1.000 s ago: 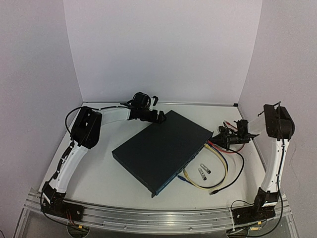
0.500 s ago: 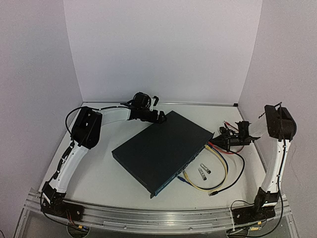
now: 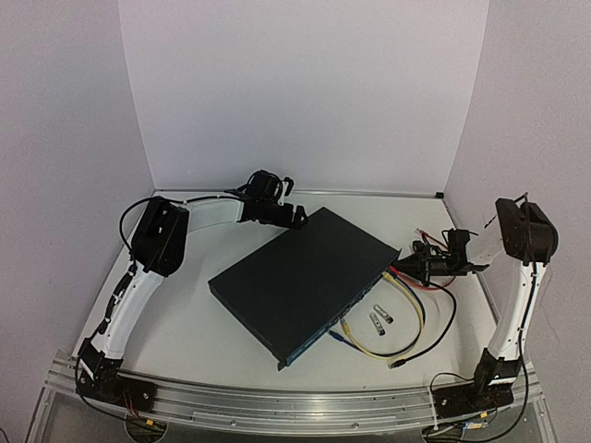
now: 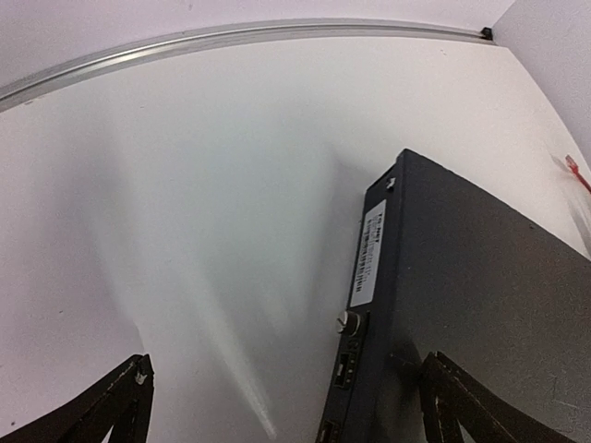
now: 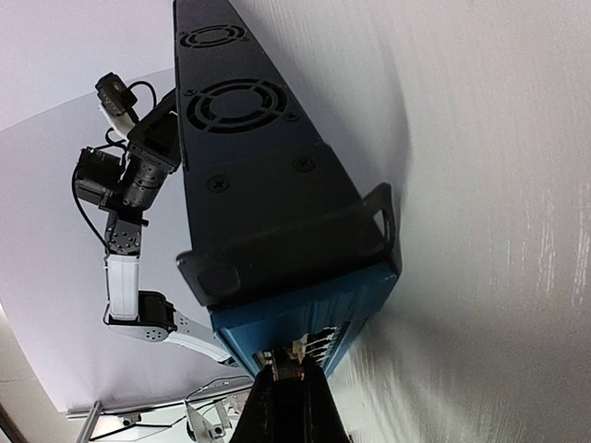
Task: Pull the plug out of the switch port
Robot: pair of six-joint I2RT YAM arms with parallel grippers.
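Observation:
The switch (image 3: 300,277) lies diagonally mid-table, its socket face toward the right front. In the right wrist view the switch (image 5: 249,157) takes up the upper middle of the frame, its blue socket face (image 5: 323,309) just ahead of my fingers. My right gripper (image 3: 408,268) (image 5: 294,377) is shut on the red cable's plug (image 5: 297,367) right at a socket near the face's far end; I cannot tell how deep it sits. My left gripper (image 3: 294,218) (image 4: 286,411) is open wide, straddling the switch's (image 4: 480,305) far back edge, one finger (image 4: 457,406) over its top.
A yellow cable (image 3: 392,341) and a blue cable (image 3: 340,336) sit at the socket face's near half. A black cable (image 3: 445,325) loops at the right. Two small loose connectors (image 3: 379,319) lie beside the cables. White walls enclose the back and sides.
My right arm's elbow has swung right and lower, and the right gripper has shifted slightly right and down with the red plug. The left arm and switch stay put.

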